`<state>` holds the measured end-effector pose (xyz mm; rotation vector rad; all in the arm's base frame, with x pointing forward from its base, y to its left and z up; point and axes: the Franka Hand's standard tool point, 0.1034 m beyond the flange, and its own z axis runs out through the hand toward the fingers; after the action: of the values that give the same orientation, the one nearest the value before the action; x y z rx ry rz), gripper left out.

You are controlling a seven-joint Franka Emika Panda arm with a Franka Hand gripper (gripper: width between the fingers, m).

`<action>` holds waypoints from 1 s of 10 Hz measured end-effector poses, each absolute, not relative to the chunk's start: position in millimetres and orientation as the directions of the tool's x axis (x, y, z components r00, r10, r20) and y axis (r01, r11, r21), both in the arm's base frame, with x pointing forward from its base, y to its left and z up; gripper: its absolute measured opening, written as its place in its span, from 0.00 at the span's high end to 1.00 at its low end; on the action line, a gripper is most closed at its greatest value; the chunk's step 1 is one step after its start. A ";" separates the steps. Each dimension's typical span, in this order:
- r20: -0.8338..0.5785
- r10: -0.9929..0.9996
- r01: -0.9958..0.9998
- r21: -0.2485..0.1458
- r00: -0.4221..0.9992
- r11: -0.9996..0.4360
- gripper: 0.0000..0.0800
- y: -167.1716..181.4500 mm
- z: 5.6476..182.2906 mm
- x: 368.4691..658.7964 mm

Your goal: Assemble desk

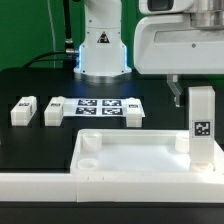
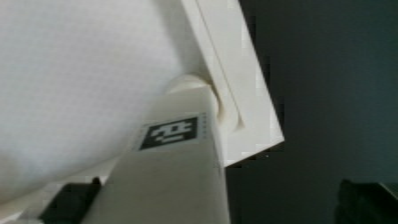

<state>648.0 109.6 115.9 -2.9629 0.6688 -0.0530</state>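
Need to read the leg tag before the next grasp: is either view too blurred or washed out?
Wrist view: out of focus, the tag on the upright leg smeared, the desk slab a flat white with little detail. Exterior view: sharper, the same tag's pattern distinct, slab rim bright but still edged, a blue glow at the robot base.

This looks like a robot lab. A white robot arm (image 1: 103, 45) with a blue glow stands on a black surface (image 1: 25, 85). Just in front of the arm lies the marker board (image 1: 95, 107), full of black-and-white tags. Behind the arm everything is green.
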 end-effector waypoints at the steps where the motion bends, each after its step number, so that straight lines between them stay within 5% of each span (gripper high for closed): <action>1: 0.010 -0.437 -0.433 -0.109 0.900 -0.895 0.23 109.6 116.0 648.0; 2: 0.009 -0.447 -0.444 -0.109 0.894 -0.890 0.23 109.8 115.9 647.9; 4: -0.009 -0.560 -0.557 -0.109 0.828 -0.823 0.63 110.4 115.6 647.2; 7: -0.031 -0.703 -0.702 -0.103 0.711 -0.705 0.63 108.9 115.0 646.5; 10: -0.087 -0.950 -0.949 -0.126 0.301 -0.289 0.63 110.4 112.7 646.8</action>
<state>646.8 110.4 112.7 -2.4058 1.7719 -0.0078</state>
